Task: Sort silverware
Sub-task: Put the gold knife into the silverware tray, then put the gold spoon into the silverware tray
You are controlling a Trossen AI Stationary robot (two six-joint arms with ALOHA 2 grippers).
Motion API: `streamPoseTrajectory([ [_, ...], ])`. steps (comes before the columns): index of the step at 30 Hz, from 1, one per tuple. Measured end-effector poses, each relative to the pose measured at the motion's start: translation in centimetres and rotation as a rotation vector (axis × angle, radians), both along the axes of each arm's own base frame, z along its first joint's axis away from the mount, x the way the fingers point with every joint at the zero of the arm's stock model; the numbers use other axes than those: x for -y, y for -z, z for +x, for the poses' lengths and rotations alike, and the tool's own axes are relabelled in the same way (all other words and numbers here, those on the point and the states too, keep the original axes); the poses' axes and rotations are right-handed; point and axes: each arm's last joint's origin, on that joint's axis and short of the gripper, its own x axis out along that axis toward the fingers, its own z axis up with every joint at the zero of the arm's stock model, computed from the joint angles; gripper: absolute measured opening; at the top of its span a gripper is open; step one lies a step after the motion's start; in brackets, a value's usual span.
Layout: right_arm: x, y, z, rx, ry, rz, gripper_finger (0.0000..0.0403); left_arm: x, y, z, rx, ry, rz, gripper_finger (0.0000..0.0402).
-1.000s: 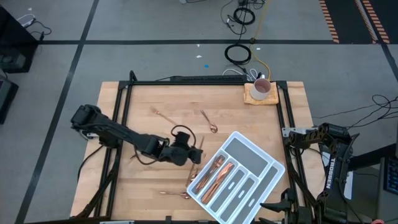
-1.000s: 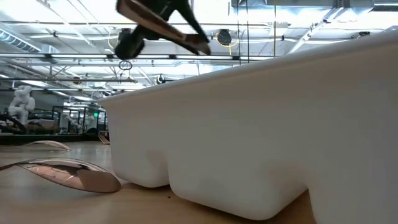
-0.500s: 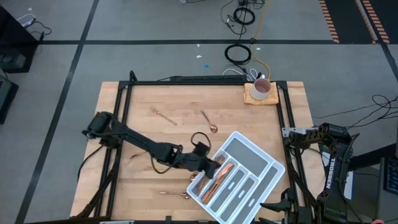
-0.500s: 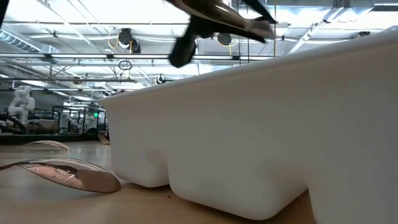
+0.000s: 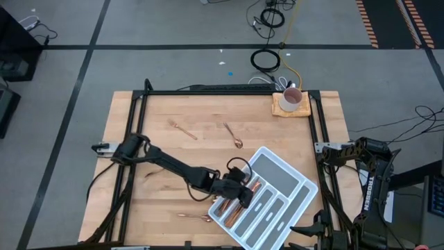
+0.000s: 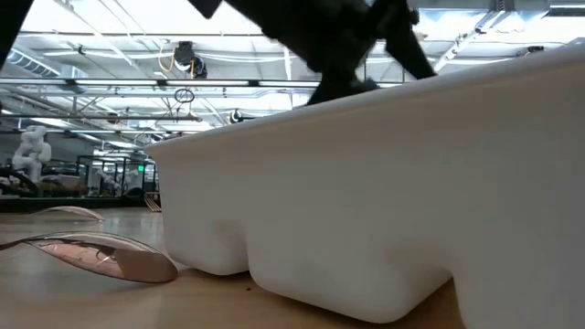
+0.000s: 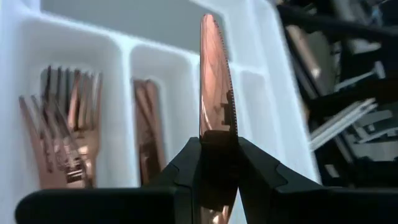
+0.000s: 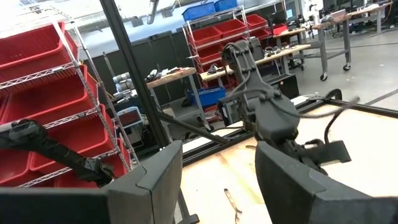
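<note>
My left gripper [image 5: 244,194] hangs over the white divided tray [image 5: 277,182] near the table's near edge, shut on a copper knife [image 7: 214,74]. In the left wrist view, forks [image 7: 62,134] fill one slot of the tray and knives [image 7: 148,127] lie in the slot beside it. The low view shows that gripper [image 6: 356,55] dark above the tray's wall [image 6: 366,201]. Loose copper pieces lie flat on the wood: two [image 5: 182,129] [image 5: 232,135] toward the far side and a spoon [image 5: 196,217] near the tray. My right gripper [image 8: 217,180] is open, parked at the table's right edge. My left gripper pinches the knife between its two fingers [image 7: 186,165] at the lower part of the blade [image 7: 217,124]. The serrated blade runs forward past the fingertips, in line with the fingers, its flat side toward the wrist camera. The handle is hidden behind the fingers. The knife is lifted clear above the tray.
A white mug [image 5: 291,98] stands on a wooden coaster at the far right corner. Black frame rails [image 5: 135,139] run along the table's left, far and right sides. Bare wood lies left of the tray and across the table's middle.
My left gripper has carried the knife from the table's middle toward the right and near edges, ending over the tray's slots. The arm has stretched out along that path. The loose pieces and the tray have stayed where they were.
</note>
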Motion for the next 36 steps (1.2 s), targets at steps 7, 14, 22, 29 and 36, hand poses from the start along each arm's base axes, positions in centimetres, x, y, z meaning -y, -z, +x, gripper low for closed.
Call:
streamPoseTrajectory([
  [7, 0.0, 0.0, 0.0, -0.003, 0.0, -0.009, 0.0187, -0.2, 1.9, 0.7, -0.029, 0.007, 0.035, 0.0075],
  [14, 0.0, 0.0, 0.0, -0.006, 0.0, -0.018, 0.0187, -0.5, 2.4, 0.8, -0.049, 0.025, 0.037, 0.0075],
  [22, 0.0, 0.0, 0.0, -0.006, 0.0, -0.018, 0.0187, -0.3, 2.5, 0.7, -0.061, 0.061, 0.028, 0.0158],
  [29, 0.0, 0.0, 0.0, -0.006, 0.0, -0.018, 0.0187, -0.3, 2.4, 0.8, -0.049, 0.069, 0.018, 0.0186],
  [36, 0.0, 0.0, 0.0, -0.006, 0.0, -0.019, 0.0187, -0.8, -3.0, 1.3, 0.038, 0.176, -0.041, 0.0188],
])
